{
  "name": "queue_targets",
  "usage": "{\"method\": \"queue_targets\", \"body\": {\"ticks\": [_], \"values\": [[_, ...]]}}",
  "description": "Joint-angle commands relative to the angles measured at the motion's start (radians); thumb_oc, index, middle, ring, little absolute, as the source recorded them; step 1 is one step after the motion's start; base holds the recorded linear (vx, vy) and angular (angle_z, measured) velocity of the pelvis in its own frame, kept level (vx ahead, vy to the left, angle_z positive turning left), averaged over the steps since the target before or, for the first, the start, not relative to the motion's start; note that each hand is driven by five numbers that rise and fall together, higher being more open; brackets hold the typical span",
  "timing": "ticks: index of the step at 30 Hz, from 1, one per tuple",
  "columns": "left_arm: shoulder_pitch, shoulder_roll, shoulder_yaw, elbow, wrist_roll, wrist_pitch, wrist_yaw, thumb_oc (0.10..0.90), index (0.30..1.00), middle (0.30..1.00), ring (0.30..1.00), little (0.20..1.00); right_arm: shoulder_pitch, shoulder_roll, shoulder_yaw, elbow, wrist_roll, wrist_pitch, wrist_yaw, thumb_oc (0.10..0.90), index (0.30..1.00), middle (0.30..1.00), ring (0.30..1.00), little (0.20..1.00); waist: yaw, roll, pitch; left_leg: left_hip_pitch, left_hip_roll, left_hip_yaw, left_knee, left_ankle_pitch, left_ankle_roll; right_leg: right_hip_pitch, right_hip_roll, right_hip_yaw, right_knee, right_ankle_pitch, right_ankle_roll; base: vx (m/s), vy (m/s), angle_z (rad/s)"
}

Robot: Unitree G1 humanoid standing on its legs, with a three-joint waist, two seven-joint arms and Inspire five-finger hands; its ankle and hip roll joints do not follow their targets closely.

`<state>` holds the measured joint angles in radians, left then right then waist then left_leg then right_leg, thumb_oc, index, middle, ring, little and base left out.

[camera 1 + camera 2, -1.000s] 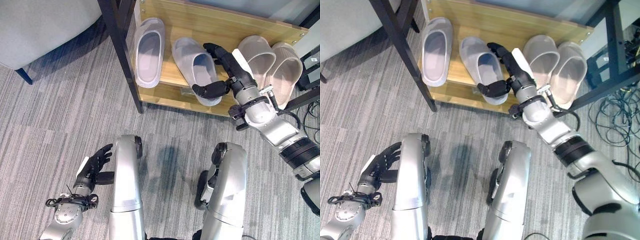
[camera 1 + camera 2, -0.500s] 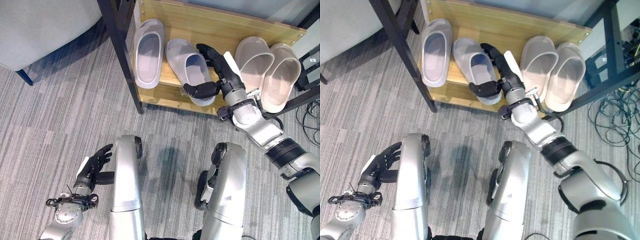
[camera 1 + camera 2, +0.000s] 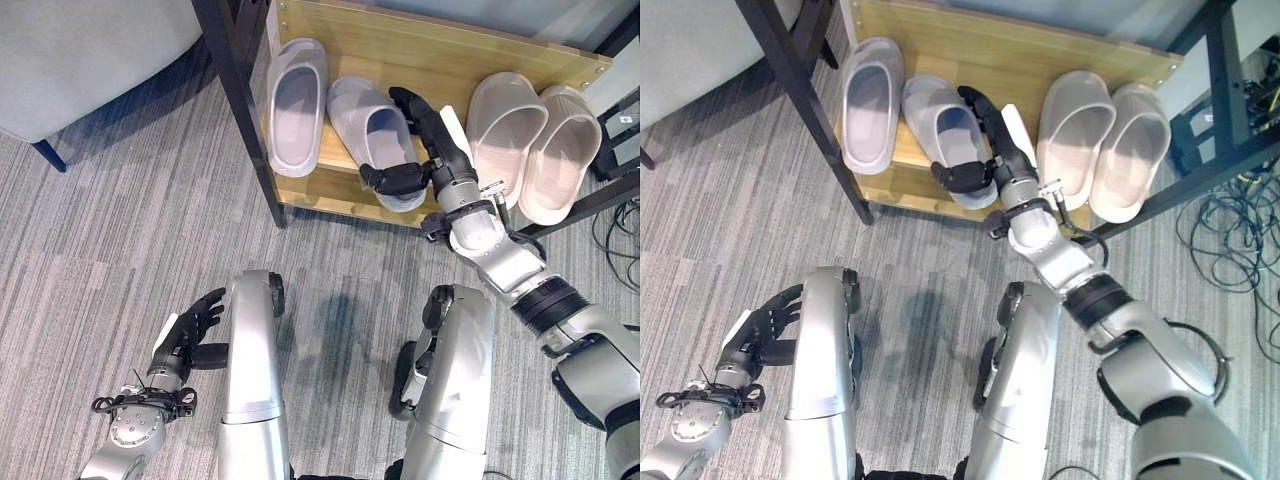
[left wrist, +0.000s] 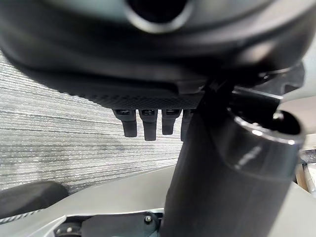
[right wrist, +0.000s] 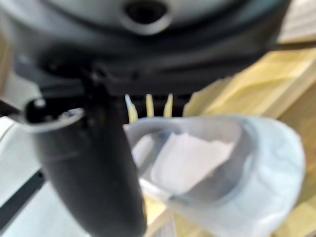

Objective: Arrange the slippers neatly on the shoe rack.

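Two lavender slippers lie on the wooden shoe rack [image 3: 440,48]. The left slipper [image 3: 297,105] rests by the rack's black leg. My right hand [image 3: 441,148] pushes against the second lavender slipper [image 3: 366,122]: its fingers run along the slipper's right side and its thumb [image 3: 388,179] curls round the heel. In the right wrist view that slipper [image 5: 222,163] sits between the thumb [image 5: 98,173] and the fingers. A beige pair [image 3: 505,115] lies side by side on the right of the shelf. My left hand [image 3: 190,330] hangs low at the left over the carpet, fingers relaxed and empty.
The rack's black leg [image 3: 240,110] stands at the shelf's left end, with a grey seat [image 3: 80,50] beyond it. Another black frame and loose cables [image 3: 1240,240] lie to the right of the rack. Grey carpet [image 3: 130,220] spreads in front.
My right hand has slid the second lavender slipper leftward along the shelf, close beside the left one. The left hand has not moved.
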<state>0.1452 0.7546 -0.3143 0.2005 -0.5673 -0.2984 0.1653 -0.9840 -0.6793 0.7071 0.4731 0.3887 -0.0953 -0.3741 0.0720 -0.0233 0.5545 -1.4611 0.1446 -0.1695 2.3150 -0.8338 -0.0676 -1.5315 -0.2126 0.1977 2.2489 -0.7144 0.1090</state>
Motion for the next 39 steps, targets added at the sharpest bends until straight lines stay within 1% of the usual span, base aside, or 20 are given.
{"method": "queue_targets", "body": {"ticks": [1, 10, 14, 19, 25, 30, 35, 39], "values": [[-0.324, -0.086, 0.014, 0.106, -0.012, 0.015, 0.175, 0.8, 0.9, 0.9, 0.9, 0.9, -0.155, 0.051, -0.036, -0.014, -0.066, -0.047, -0.025, 0.8, 0.9, 0.9, 0.9, 0.9, -0.026, 0.004, -0.034, -0.109, 0.022, 0.152, -0.036, 0.038, 0.1, -0.039, -0.075, -0.052, 0.018, -0.017, -0.171, 0.0, 0.0, 0.0], [-0.338, -0.099, 0.014, 0.107, -0.002, 0.013, 0.191, 0.8, 0.9, 0.9, 0.9, 0.9, -0.125, 0.101, -0.077, -0.014, -0.093, -0.038, -0.059, 0.8, 0.9, 0.9, 0.9, 0.9, -0.038, -0.002, -0.034, -0.109, 0.012, 0.165, -0.037, 0.04, 0.102, -0.039, -0.056, -0.034, 0.027, -0.016, -0.175, 0.0, 0.0, 0.0], [-0.34, -0.102, 0.016, 0.101, 0.001, 0.01, 0.196, 0.8, 0.9, 0.9, 0.9, 0.9, -0.125, 0.118, -0.08, -0.009, -0.117, -0.03, -0.068, 0.8, 0.9, 0.9, 0.9, 0.9, -0.035, 0.001, -0.034, -0.109, 0.009, 0.165, -0.038, 0.042, 0.102, -0.039, -0.054, -0.033, 0.029, -0.017, -0.175, 0.0, 0.0, 0.0], [-0.346, -0.105, 0.019, 0.102, 0.005, 0.012, 0.196, 0.8, 0.9, 0.9, 0.9, 0.9, -0.133, 0.11, -0.076, -0.016, -0.181, -0.011, -0.077, 0.8, 0.9, 0.9, 0.9, 0.9, -0.037, -0.003, -0.034, -0.109, 0.007, 0.166, -0.038, 0.041, 0.1, -0.039, -0.052, -0.03, 0.03, -0.018, -0.176, 0.0, 0.0, 0.0], [-0.324, -0.11, 0.027, 0.093, 0.01, 0.021, 0.19, 0.8, 0.9, 0.9, 0.9, 0.9, -0.139, 0.062, -0.101, -0.058, -0.27, 0.011, -0.103, 0.8, 0.9, 0.9, 0.9, 0.9, -0.035, -0.005, -0.034, -0.109, 0.004, 0.157, -0.035, 0.039, 0.1, -0.039, -0.05, -0.035, 0.031, -0.018, -0.177, 0.0, 0.0, 0.0], [-0.313, -0.111, 0.038, 0.093, 0.015, 0.028, 0.185, 0.8, 0.9, 0.9, 0.9, 0.9, -0.152, -0.012, -0.124, -0.12, -0.314, 0.016, -0.119, 0.8, 0.9, 0.9, 0.9, 0.9, -0.04, -0.01, -0.034, -0.109, 0.005, 0.152, -0.032, 0.039, 0.099, -0.039, -0.049, -0.036, 0.034, -0.019, -0.175, 0.0, 0.0, 0.0], [-0.302, -0.112, 0.046, 0.096, 0.02, 0.039, 0.179, 0.8, 0.9, 0.9, 0.9, 0.9, -0.135, -0.092, -0.158, -0.187, -0.305, -0.002, -0.125, 0.8, 0.9, 0.9, 0.9, 0.9, -0.047, -0.016, -0.034, -0.109, 0.006, 0.148, -0.028, 0.04, 0.098, -0.039, -0.048, -0.037, 0.038, -0.019, -0.173, 0.0, 0.0, 0.0], [-0.298, -0.114, 0.05, 0.103, 0.025, 0.045, 0.173, 0.8, 0.9, 0.9, 0.9, 0.9, -0.107, -0.154, -0.183, -0.247, -0.259, -0.031, -0.116, 0.8, 0.9, 0.9, 0.9, 0.9, -0.053, -0.025, -0.034, -0.109, 0.008, 0.142, -0.027, 0.042, 0.097, -0.039, -0.048, -0.038, 0.04, -0.02, -0.172, 0.0, 0.0, 0.0]]}}
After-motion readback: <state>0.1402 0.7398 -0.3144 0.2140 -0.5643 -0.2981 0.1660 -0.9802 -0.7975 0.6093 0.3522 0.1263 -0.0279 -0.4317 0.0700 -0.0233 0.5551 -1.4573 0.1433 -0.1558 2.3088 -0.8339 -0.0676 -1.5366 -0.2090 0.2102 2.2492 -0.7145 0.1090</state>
